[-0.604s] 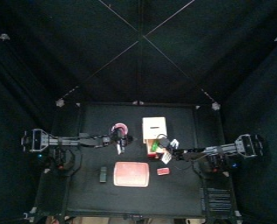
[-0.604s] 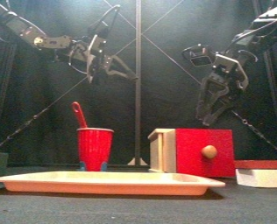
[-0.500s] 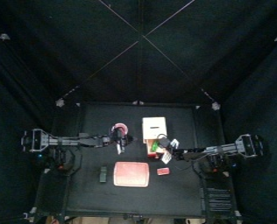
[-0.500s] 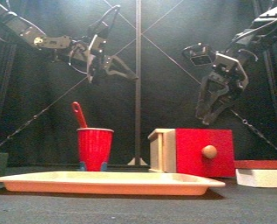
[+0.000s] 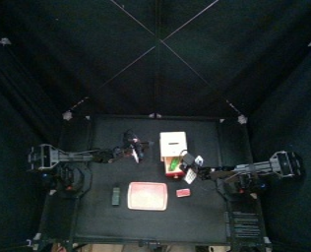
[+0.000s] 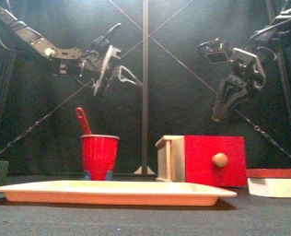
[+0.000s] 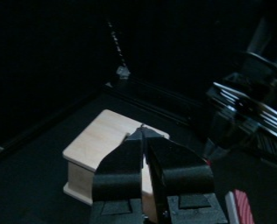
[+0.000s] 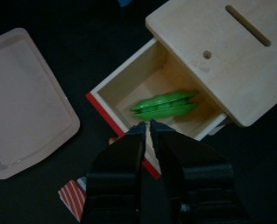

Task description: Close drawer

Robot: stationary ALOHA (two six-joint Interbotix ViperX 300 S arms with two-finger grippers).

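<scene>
The cream-white box unit (image 5: 174, 144) stands at the table's middle. Its drawer (image 8: 152, 83) is slid out toward the front, with a red front panel and round knob (image 6: 215, 160). A green object (image 8: 166, 103) lies inside it. My right gripper (image 8: 145, 131) is shut and empty, hovering above the drawer's red front edge; the front view shows it high above the box (image 6: 226, 97). My left gripper (image 7: 142, 133) is shut and empty, held high behind and to the left of the box (image 6: 109, 72), over its pale top (image 7: 111, 140).
A flat pink tray (image 5: 148, 195) lies in front of the box, a small red block (image 5: 183, 193) to its right. A red cup (image 6: 98, 155) with a red utensil stands left of the box. A dark block (image 5: 115, 195) sits left of the tray.
The right gripper has shifted a little to the right and upward above the drawer. The left gripper has moved slightly right and higher. The drawer has not moved.
</scene>
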